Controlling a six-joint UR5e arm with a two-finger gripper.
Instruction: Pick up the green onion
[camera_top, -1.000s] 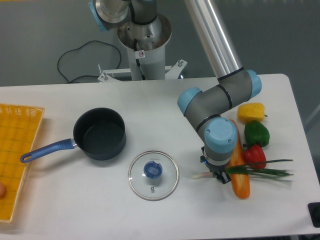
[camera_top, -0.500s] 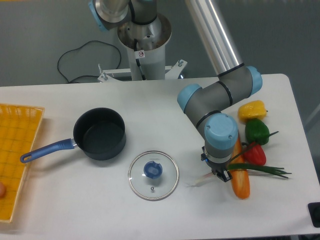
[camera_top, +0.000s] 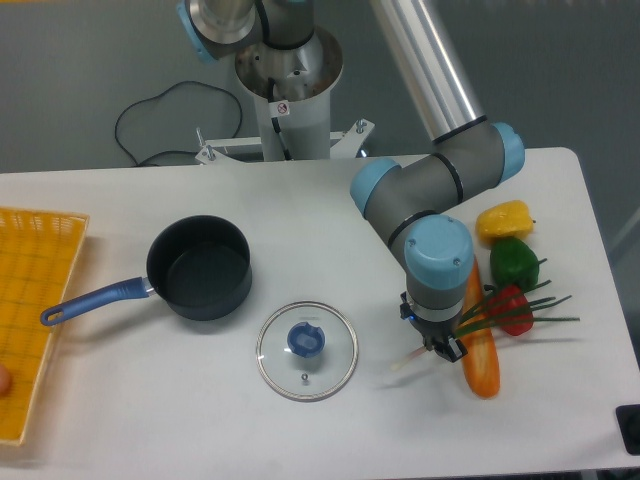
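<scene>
The green onion (camera_top: 515, 309) is a thin stalk with a whitish end at lower left and dark green leaves fanning right over the red pepper. My gripper (camera_top: 440, 345) points down and is shut on the stalk near its white end, holding it tilted, white end low near the table. The leaves rise to the right above the orange carrot (camera_top: 478, 340), which lies just right of the gripper. The fingers are mostly hidden under the blue wrist.
A red pepper (camera_top: 512, 310), green pepper (camera_top: 514, 264) and yellow pepper (camera_top: 502, 221) sit at the right. A glass lid (camera_top: 306, 349) lies left of the gripper. A dark saucepan (camera_top: 199, 267) with a blue handle and a yellow basket (camera_top: 30, 310) are at the left.
The green onion has been lifted and rotated: its leaves swung upward from lying flat over the carrot to fanning over the red pepper. The gripper shifted slightly left and up.
</scene>
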